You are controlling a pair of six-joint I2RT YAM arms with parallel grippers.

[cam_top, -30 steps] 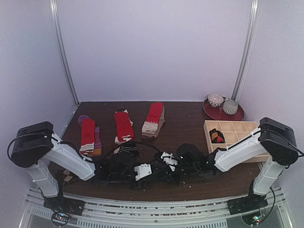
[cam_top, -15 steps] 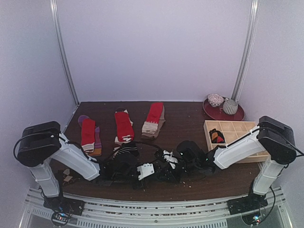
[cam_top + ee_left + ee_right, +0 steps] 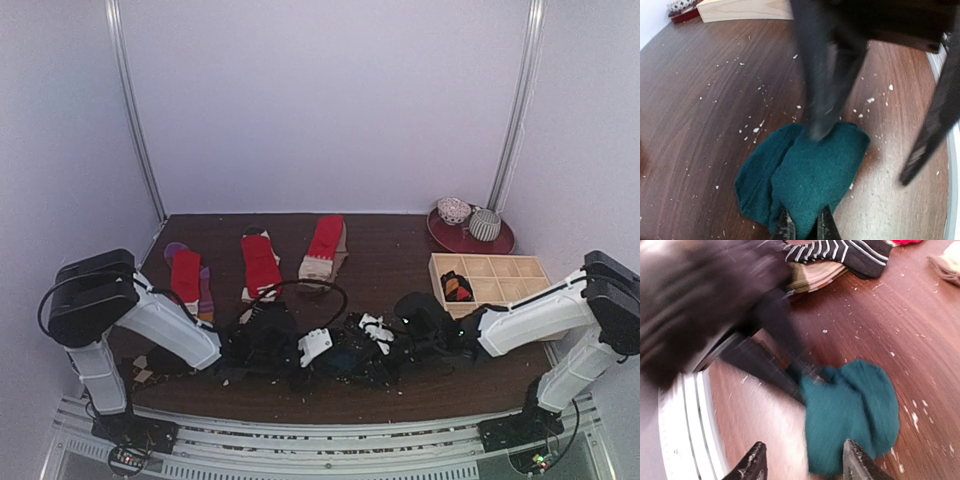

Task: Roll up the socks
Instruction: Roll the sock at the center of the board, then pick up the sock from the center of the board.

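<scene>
A dark teal sock [image 3: 810, 172] lies folded into a thick bundle on the brown table near the front edge. My left gripper [image 3: 805, 222] is shut on its near edge, with fabric bulging between the fingers. The right gripper [image 3: 807, 462] stands open just short of the same teal sock [image 3: 855, 410], its jaws wide and holding nothing. In the top view the left gripper [image 3: 318, 347] and right gripper [image 3: 378, 330] meet at the front middle. Flat socks lie at the back left: red-and-purple [image 3: 188, 285], red [image 3: 260, 262], red-and-beige [image 3: 322, 250]. A black-and-white striped sock [image 3: 840, 252] lies behind the left arm.
A wooden compartment tray [image 3: 495, 280] at the right holds a rolled black-and-orange sock [image 3: 456, 287]. Behind it a red plate [image 3: 445, 237] carries two patterned dishes. White crumbs dot the table. The metal front rail [image 3: 687, 410] runs close to the teal sock.
The left gripper has closed on the teal sock. The right gripper has opened and come off it. Both arms have shifted a little to the right.
</scene>
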